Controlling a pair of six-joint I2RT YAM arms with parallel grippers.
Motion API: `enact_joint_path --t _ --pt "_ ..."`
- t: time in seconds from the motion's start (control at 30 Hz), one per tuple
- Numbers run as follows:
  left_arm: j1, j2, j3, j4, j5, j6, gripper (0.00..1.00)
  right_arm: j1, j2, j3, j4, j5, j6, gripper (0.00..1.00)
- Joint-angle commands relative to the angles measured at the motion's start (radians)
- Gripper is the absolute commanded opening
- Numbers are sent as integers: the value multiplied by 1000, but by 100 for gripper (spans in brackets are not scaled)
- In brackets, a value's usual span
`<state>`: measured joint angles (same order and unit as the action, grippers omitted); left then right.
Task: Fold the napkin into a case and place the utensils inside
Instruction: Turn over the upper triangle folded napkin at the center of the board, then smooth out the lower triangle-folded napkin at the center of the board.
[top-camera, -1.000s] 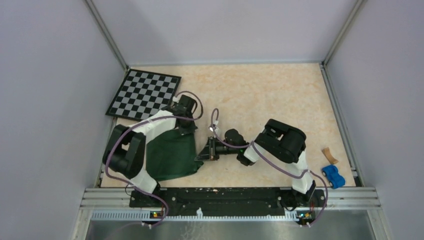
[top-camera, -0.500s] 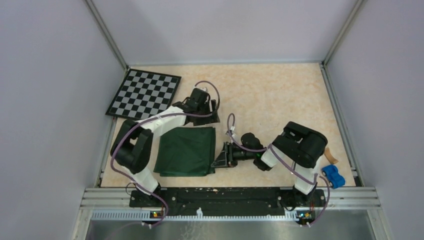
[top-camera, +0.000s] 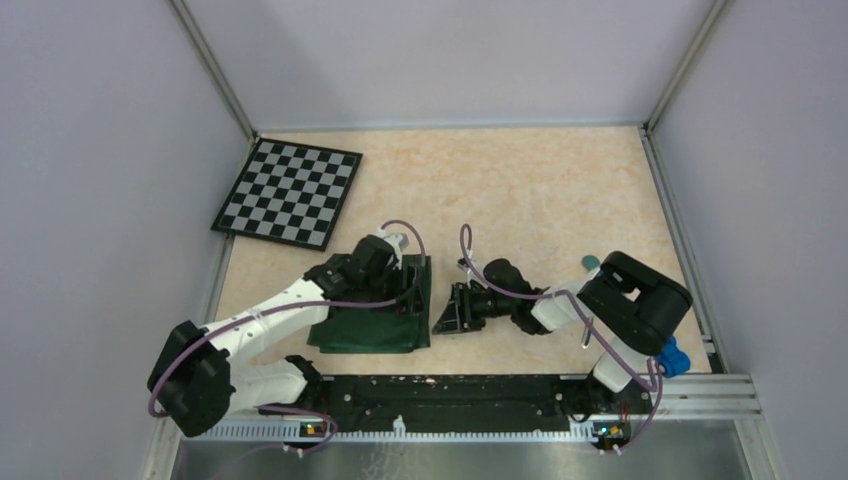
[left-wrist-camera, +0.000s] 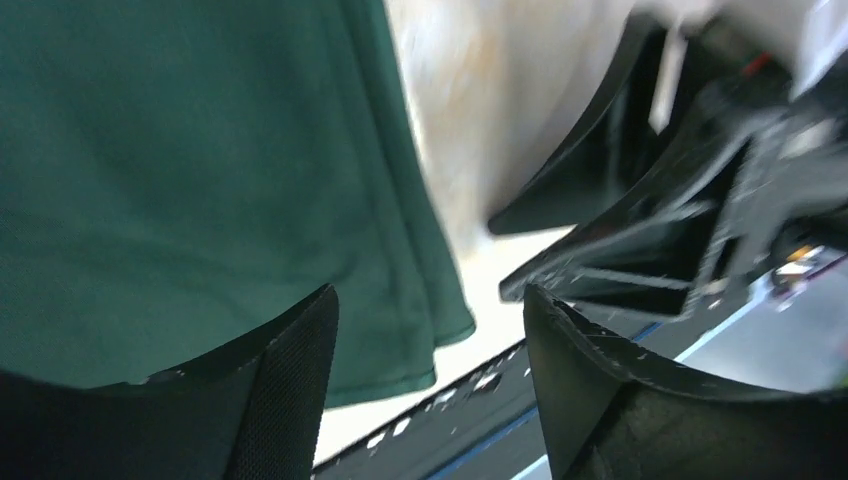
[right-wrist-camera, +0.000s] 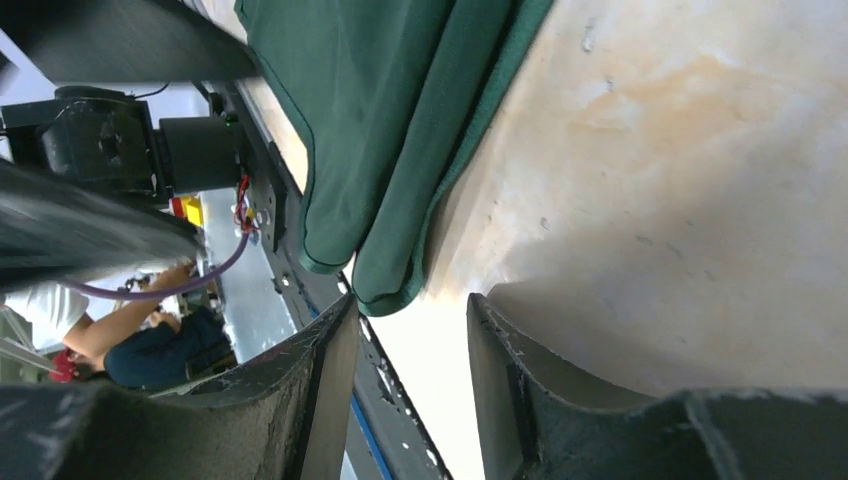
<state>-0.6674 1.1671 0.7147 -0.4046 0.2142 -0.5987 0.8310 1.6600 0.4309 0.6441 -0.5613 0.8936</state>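
Beige marbled tabletop (top-camera: 540, 190) is seen from above, boxed in by pale grey walls, with the checkered board (top-camera: 288, 192) lying flat at the far left. The napkin (top-camera: 365, 335) is found at the near left, folded into a dark green rectangle and lying flat just ahead of the base rail (top-camera: 450, 385). The left arm is stretched across it, and the left gripper (top-camera: 412, 292) is held over the cloth's right edge. The right gripper (top-camera: 445, 312) is pointed at that same edge from the other side, just beside the cloth, so the two are set nearly nose to nose. A small teal round piece (top-camera: 591, 262) is glimpsed beside the right arm's elbow, too small to be identified. The blue toy car (top-camera: 676, 358) is half hidden behind that arm. Over to the left wrist view, which is somewhat blurred. Green cloth is spread across the upper left, its stacked hems running down to a near corner. The left fingers (left-wrist-camera: 290, 390) are spread apart with nothing caught between them, and the cloth's corner and bare table are seen through the gap. The right gripper's black body is seen at the upper right. On to the right wrist view. The napkin's rounded folded layers are shown at the upper left, with bare table to the right. The right fingers (right-wrist-camera: 510, 400) are held apart with nothing pinched, and the napkin's corner lies just ahead of the gap. A bystander's forearm (right-wrist-camera: 140, 310) is caught in the background at the left.
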Motion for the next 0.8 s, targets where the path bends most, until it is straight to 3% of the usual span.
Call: enact_joint_path --t 0.0,0.23,0.53,0.77 --pt "-96 -29 -47 -50 -87 -61 70 39 25 60 -22 11 -25 43" --pt "-240 63 -10 -121 -269 -87 59 83 78 65 24 28 16 39" --pt "-322 143 -15 -97 -298 -123 47 91 114 76 49 22 25 30" --pt "-354 181 14 -106 -329 -137 21 109 147 102 50 1 25 18"
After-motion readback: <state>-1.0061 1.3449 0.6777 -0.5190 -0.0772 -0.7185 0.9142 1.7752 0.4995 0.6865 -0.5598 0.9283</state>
